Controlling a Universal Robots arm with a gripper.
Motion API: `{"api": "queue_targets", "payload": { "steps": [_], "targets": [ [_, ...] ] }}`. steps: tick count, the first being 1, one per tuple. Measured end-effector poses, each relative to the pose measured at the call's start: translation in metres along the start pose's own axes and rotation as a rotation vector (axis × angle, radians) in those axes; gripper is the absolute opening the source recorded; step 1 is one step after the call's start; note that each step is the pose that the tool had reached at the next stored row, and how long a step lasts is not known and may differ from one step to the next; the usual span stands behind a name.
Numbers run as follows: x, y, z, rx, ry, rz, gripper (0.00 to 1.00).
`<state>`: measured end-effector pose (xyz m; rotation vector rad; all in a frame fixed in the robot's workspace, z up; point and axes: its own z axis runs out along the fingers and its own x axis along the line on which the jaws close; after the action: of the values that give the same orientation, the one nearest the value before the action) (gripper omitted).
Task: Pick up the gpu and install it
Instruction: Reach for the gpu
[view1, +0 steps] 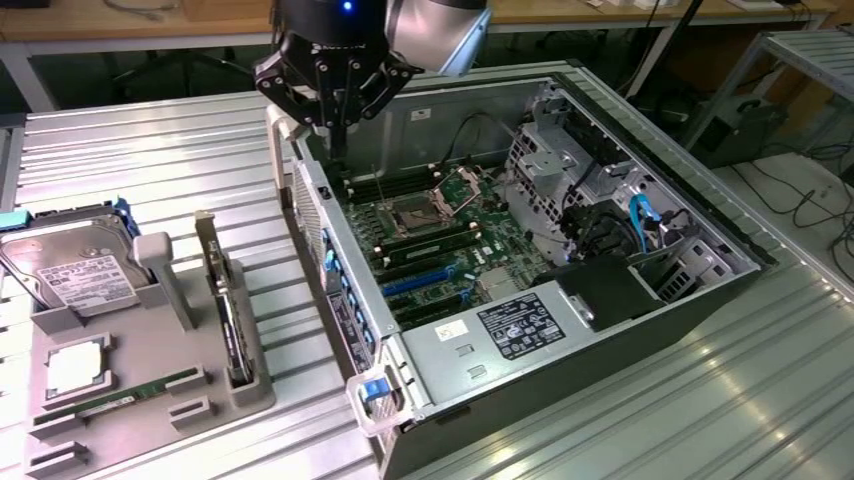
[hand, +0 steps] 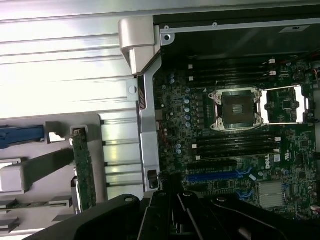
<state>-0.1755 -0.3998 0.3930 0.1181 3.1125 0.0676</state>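
Hovering claw (view1: 335, 135) above case wall (view1: 310, 200), gpu (view1: 230, 310) upright in tray (view1: 147, 400), apart

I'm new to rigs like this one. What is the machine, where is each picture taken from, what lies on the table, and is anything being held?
The machine is a single robot arm ending in a gripper, its clamp for picking things up. The exterior view comes from a camera off the arm, looking down on a ribbed metal table. The wrist view comes from a camera on the arm's wrist, looking past the gripper. On the table lies an open computer case with its motherboard exposed. Beside it, on the exterior view's left, a grey holder carries spare parts: a hard drive, a RAM stick and the gpu, which stands on edge in its slot. The gripper hangs above the case's edge nearest the holder, and the gpu is not in it.
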Motion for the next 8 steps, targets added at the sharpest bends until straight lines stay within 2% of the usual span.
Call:
{"api": "queue_targets", "payload": {
  "steps": [8],
  "targets": [
    [0.0048, -0.001, -0.0001, 0.0, 0.0, 0.0, 0.14]
  ]
}}
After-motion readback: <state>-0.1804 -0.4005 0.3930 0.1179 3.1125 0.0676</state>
